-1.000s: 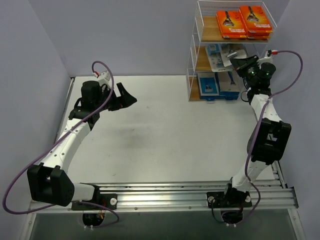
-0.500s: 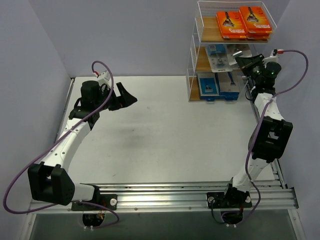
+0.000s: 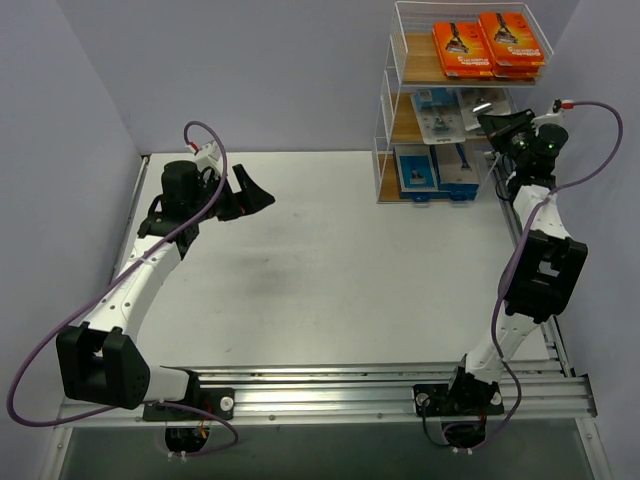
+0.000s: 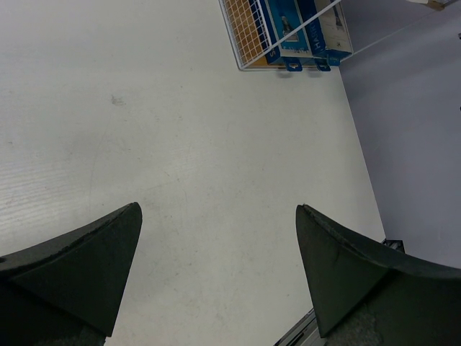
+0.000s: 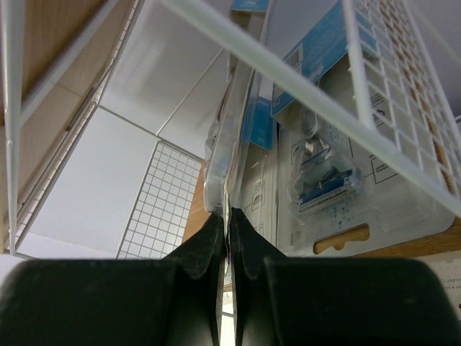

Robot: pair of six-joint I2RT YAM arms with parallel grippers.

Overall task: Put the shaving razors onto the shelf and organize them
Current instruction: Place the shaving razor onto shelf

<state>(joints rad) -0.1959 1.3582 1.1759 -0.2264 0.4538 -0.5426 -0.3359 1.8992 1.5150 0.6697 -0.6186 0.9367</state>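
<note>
Pale table (image 3: pixel 330 270): left tool (image 3: pixel 258 196) hovers spread; right tool (image 5: pixel 225 216), reaching shelf (image 3: pixel 412 62), seemingly pinches blister pack (image 5: pixel 220 155).

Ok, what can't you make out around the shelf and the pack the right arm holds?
- Right wrist: the clear pack in the right gripper is edge-on, so its face is hidden.
- Top external: the gripper covers part of the middle tier; whether the pack rests there is unclear.
- Left wrist: the top edge cuts off the shelf; its blue boxes show.
- Top external: print on the orange boxes is too small.
</note>
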